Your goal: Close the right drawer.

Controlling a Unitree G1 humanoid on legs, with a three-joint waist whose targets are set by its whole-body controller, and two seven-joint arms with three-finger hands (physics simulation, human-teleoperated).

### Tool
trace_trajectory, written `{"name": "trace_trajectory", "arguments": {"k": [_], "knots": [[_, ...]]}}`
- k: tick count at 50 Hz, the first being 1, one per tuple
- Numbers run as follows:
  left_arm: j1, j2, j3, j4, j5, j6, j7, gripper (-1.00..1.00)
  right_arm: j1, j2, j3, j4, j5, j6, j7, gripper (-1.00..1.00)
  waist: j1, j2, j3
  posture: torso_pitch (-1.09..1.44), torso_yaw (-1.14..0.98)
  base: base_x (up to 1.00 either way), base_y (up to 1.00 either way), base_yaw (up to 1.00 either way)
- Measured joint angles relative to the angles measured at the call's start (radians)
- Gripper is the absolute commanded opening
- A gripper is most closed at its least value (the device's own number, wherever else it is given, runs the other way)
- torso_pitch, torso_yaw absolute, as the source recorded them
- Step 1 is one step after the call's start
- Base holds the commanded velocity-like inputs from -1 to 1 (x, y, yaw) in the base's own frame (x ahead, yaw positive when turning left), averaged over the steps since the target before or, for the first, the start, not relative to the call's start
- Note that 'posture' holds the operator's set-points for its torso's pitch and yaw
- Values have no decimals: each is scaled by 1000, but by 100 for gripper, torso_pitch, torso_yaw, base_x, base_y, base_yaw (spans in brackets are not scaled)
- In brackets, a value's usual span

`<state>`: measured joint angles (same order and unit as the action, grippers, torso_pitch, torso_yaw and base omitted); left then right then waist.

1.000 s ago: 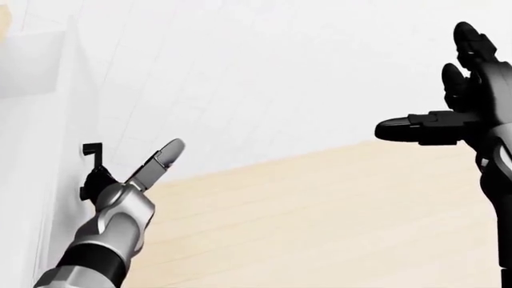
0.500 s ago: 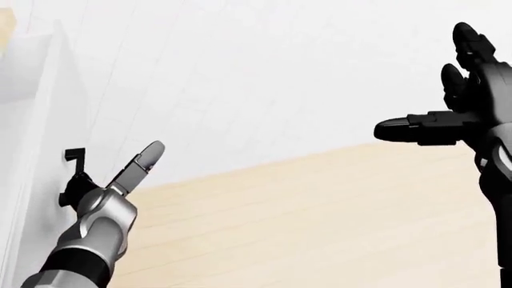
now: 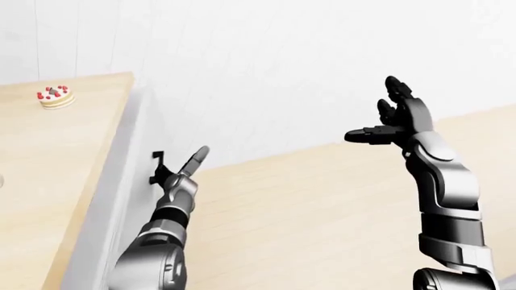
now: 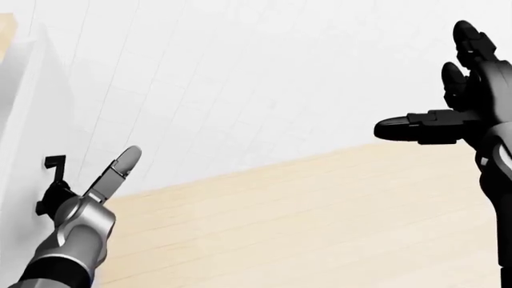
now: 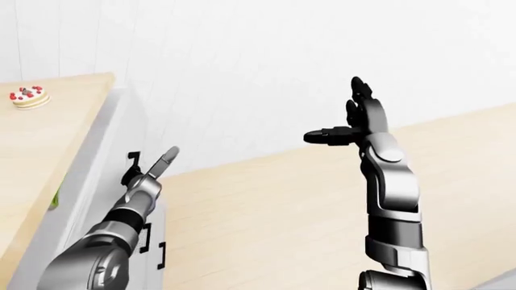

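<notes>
Far left, left-eye view: wooden countertop [image 3: 48, 157] runs up the left side. A small cake [image 3: 55, 96] with red berries sits near its top corner, well apart from both hands.

Just right of the counter edge: white cabinet face [image 3: 121, 199], seen nearly edge-on. A black handle [image 3: 156, 164] sticks out from it at mid-height; this looks to be the drawer's handle. The drawer front itself cannot be told apart from the rest of the white face in any view. In the right-eye view, two more black handles [image 5: 153, 244] show lower down on the same face, and a small green patch [image 5: 55, 196] sits at the counter's edge, too small to identify.

Left hand [image 3: 181, 172]: at the handle. One silver finger [image 4: 118, 167] is stretched out straight, pointing up and right, away from the cabinet. The dark rest of the hand lies against the handle; whether those fingers close round it cannot be told, as the wrist hides them. The head view cuts the forearm off at the bottom left.

Middle: light wood floor [image 3: 322, 211] and white tiled wall [image 3: 282, 60]; nothing stands between the two arms.

Right hand [image 3: 395, 118]: raised in the air, well apart from the cabinet, touching nothing. Fingers spread, two pointing up, thumb [image 4: 408, 129] pointing left. The head view crops it at the right edge.
</notes>
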<state>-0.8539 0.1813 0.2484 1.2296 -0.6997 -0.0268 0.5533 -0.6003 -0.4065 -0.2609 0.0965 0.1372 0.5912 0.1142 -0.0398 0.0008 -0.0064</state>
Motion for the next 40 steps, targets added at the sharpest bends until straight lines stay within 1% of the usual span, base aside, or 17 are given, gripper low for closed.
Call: {"name": "trace_trajectory", "arguments": {"k": [40], "knots": [[57, 84, 27, -14, -63, -16, -36, 100, -3, -2, -2, -8, -1, 8, -3, 100, 0, 16, -3, 0, 0, 0, 0, 0]]}}
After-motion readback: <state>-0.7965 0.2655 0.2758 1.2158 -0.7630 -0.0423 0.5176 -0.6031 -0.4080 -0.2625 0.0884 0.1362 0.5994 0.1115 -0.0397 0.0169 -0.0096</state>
